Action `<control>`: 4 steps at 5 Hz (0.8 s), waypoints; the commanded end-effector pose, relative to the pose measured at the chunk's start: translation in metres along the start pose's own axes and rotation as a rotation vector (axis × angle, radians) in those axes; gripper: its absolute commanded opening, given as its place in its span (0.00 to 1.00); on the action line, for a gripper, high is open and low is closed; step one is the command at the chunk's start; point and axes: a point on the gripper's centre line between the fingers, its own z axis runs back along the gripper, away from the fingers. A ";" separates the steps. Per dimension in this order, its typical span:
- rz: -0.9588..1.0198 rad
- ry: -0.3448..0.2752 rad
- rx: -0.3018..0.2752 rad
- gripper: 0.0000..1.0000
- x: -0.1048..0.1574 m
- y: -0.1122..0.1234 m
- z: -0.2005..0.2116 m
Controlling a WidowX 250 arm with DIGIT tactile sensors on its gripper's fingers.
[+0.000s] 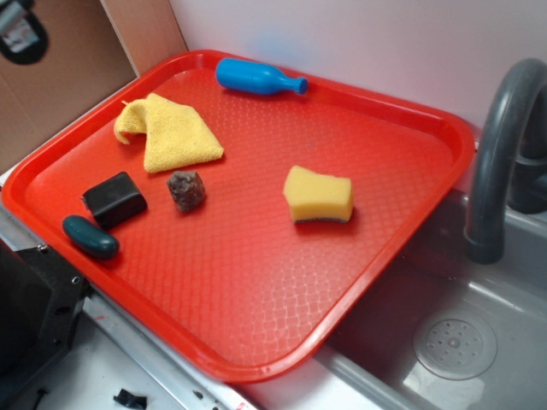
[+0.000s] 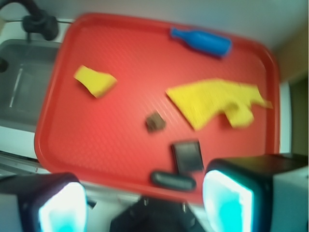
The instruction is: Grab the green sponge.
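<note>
Two blocky black fingers with glowing cyan-white pads — dark mount between them, blurred.

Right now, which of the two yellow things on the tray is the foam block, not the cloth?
The green sponge, alone toward the sink: thick, with a dark underside. The yellow cloth lies folded and flat.

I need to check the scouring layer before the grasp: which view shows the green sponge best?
The exterior view. There the green sponge is sharp, its yellow foam and the thin dark layer along its bottom edge both visible on the red tray. The wrist view shows it only as a blurred yellow shape, with no layer discernible.
</note>
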 end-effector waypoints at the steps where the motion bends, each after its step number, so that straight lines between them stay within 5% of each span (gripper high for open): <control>1: -0.196 -0.091 -0.041 1.00 0.047 -0.038 -0.049; 3: -0.318 -0.001 -0.083 1.00 0.084 -0.064 -0.116; 4: -0.364 0.031 -0.047 1.00 0.091 -0.068 -0.138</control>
